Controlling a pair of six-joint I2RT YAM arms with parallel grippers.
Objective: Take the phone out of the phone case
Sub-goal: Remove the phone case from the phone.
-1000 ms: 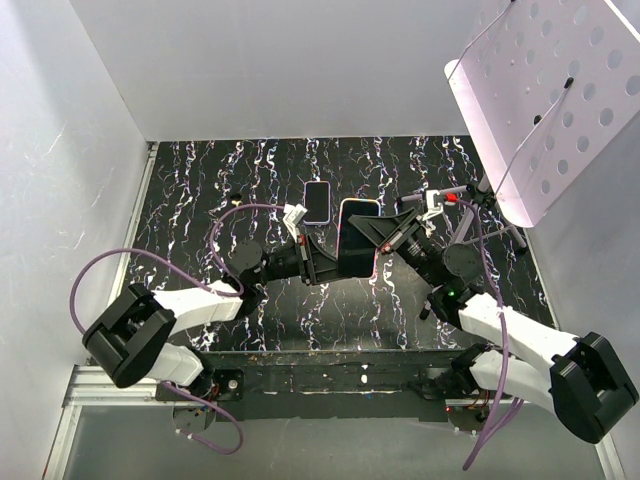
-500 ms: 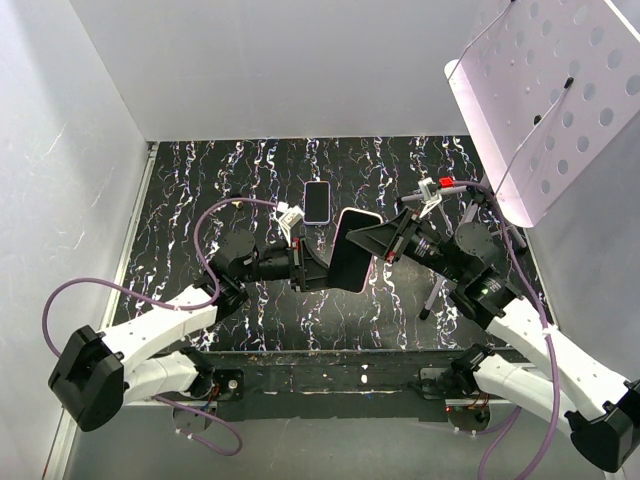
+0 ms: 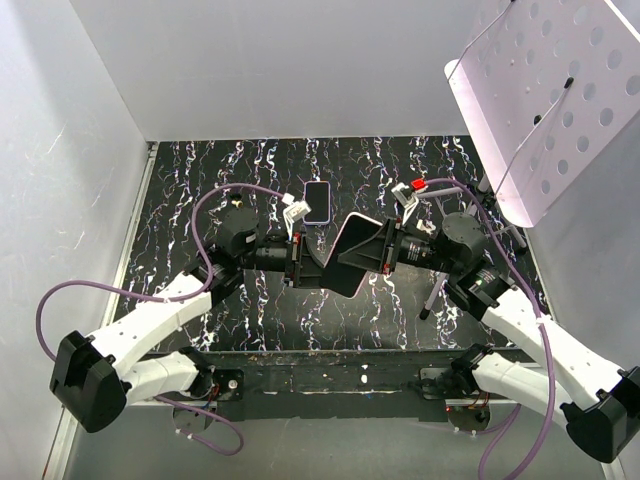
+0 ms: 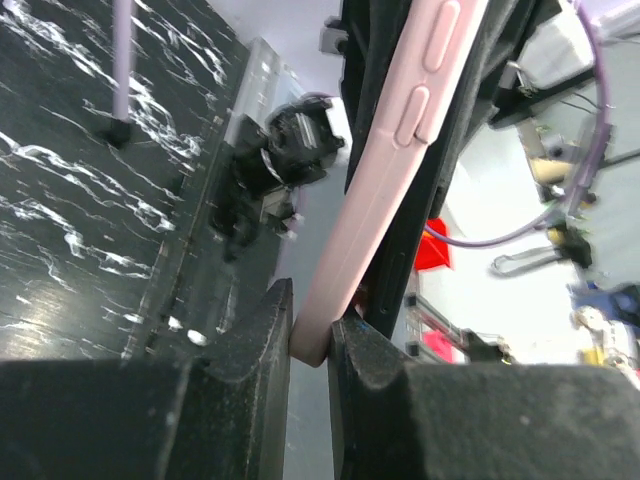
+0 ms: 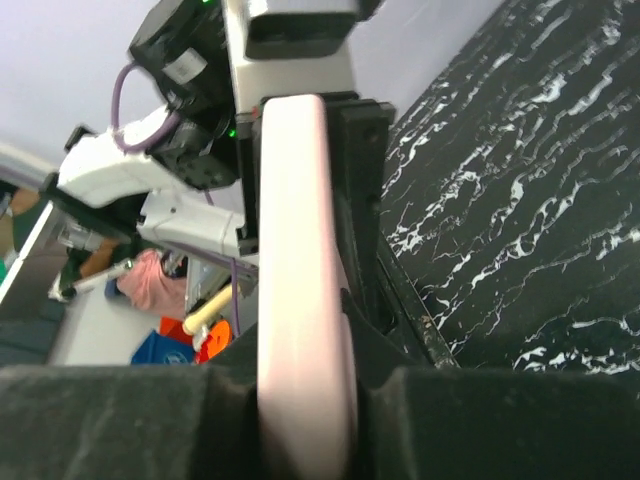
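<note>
Starting at the left, the left end effector (image 3: 303, 266) is clenched on one edge of the pale pink, soft-sided phone case (image 4: 378, 190). The left wrist view shows the rim pinched between its two black fingers (image 4: 250, 350). The case hangs tilted in the air between the arms, above the black, white-veined marble counter (image 3: 200, 180), with the dark phone (image 3: 348, 258) seated inside and, as we judge it, not yet out. (The second small phone (image 3: 317, 202) lying flat on the counter behind takes no part in this.) Further right, the right end effector (image 3: 383, 252) is clamped on the opposite edge, and its wrist view shows the pink rim wedged between its pads.

We read the step as peeling the case off. To do it well, we want one side holding only the soft rim while the other bears on the phone itself, because two grips on the rim merely stretch it. We work one corner free first, bend the rim back slowly, and stay low over the counter in case the phone pops loose. We cannot tell whether either grip already reaches the phone.
</note>
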